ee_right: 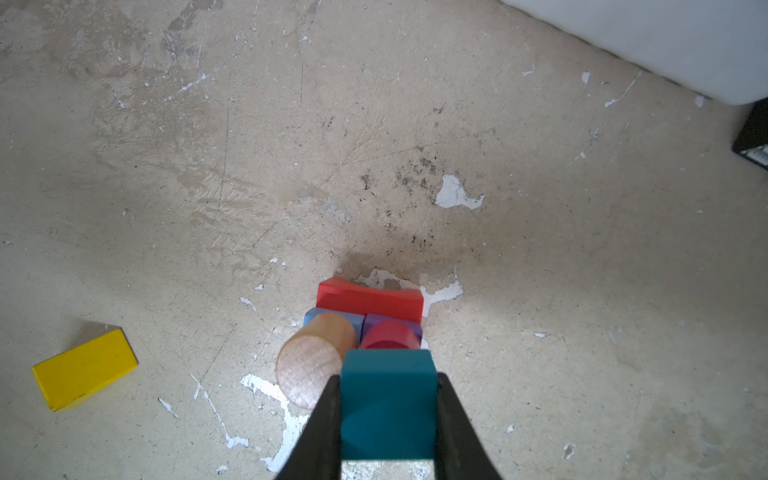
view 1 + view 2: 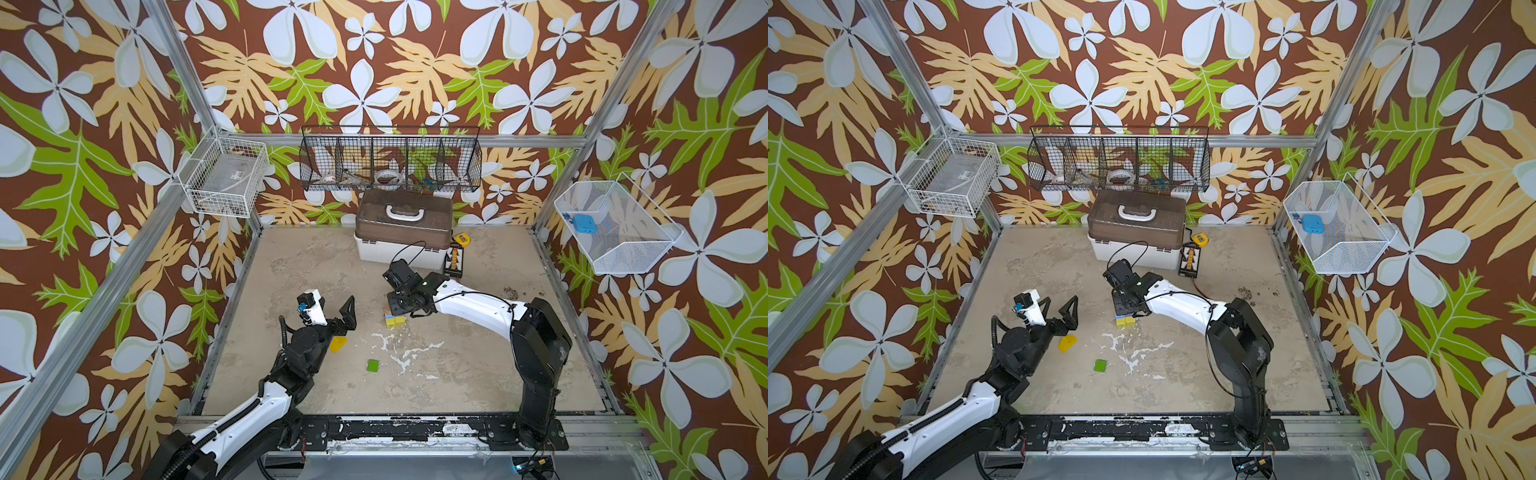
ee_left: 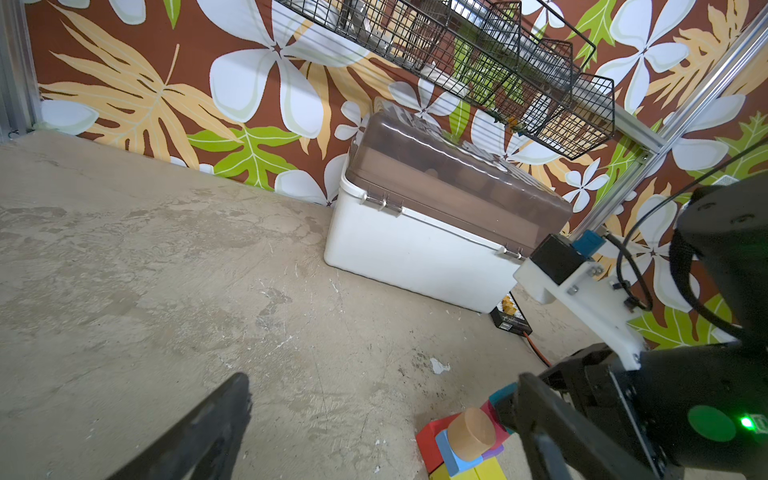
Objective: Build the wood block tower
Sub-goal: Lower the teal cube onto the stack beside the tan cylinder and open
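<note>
The wood block tower (image 2: 394, 321) (image 2: 1125, 321) stands mid-table on yellow blocks (image 3: 484, 471). It also holds a blue block (image 3: 448, 456), a red arch (image 1: 370, 299), a tan cylinder (image 1: 316, 357) and a pink cylinder (image 1: 388, 334). My right gripper (image 1: 387, 377) hangs just over the pink cylinder, shut on a teal block (image 1: 388, 407) (image 3: 503, 392). My left gripper (image 2: 332, 309) (image 3: 384, 395) is open and empty, left of the tower. A yellow wedge (image 2: 338, 344) (image 1: 85, 368) and a green block (image 2: 372, 365) (image 2: 1100, 365) lie loose on the table.
A white box with a brown lid (image 2: 401, 232) stands at the back, with a black device (image 2: 454, 259) and a yellow tape measure (image 2: 460, 239) beside it. Wire baskets (image 2: 390, 160) hang on the walls above the table.
</note>
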Tool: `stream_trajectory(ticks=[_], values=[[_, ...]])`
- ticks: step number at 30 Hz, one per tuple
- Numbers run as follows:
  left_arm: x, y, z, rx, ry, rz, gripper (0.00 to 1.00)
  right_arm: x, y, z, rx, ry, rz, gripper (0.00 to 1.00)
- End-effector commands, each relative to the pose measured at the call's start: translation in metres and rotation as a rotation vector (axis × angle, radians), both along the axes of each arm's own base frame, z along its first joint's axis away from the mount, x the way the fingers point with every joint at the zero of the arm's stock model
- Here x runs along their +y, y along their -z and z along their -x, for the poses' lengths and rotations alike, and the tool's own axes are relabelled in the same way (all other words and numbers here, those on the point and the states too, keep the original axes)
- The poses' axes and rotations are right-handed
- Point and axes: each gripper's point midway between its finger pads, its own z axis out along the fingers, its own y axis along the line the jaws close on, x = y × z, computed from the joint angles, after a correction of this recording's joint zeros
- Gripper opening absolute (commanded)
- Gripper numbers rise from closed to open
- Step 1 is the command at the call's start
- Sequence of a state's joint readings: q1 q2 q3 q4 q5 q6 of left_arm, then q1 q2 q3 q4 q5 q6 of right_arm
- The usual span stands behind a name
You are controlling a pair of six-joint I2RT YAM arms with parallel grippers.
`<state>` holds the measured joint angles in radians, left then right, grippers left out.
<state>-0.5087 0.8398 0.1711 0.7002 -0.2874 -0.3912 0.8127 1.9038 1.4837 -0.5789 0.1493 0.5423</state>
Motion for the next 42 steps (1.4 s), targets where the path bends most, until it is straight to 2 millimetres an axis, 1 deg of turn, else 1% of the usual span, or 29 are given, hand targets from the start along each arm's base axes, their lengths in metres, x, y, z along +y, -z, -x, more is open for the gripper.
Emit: stream_trajectory(ticks=[1,8,18,29,30,37,42], values=[[0.0007,-0.0103,-0.0015,-0.031,-0.006,0.014,1.00,-0.0010,0.0022,-0.0002,0.004,-0.004,0.014,0.22],[0.0006,-0.0109,-0.0014,-0.033,-0.005,0.015,1.00,-0.0020,0.0040,-0.0006,0.006,-0.001,0.023,0.24],[0.0006,-0.0107,-0.0013,-0.032,-0.005,0.015,1.00,-0.0037,0.0031,-0.0012,0.000,0.003,0.028,0.31],[0.0005,-0.0114,-0.0015,-0.034,-0.005,0.017,1.00,-0.0040,0.0033,-0.0012,-0.003,0.004,0.033,0.33],[0.0004,-0.0112,-0.0013,-0.033,-0.004,0.017,1.00,-0.0052,0.0037,-0.0015,-0.002,0.006,0.035,0.35],[0.0001,-0.0114,-0.0014,-0.034,-0.002,0.017,1.00,-0.0046,0.0036,-0.0013,-0.001,0.005,0.034,0.38],[0.0005,-0.0120,-0.0015,-0.036,-0.005,0.018,1.00,-0.0048,0.0025,-0.0011,-0.003,0.005,0.030,0.39]])
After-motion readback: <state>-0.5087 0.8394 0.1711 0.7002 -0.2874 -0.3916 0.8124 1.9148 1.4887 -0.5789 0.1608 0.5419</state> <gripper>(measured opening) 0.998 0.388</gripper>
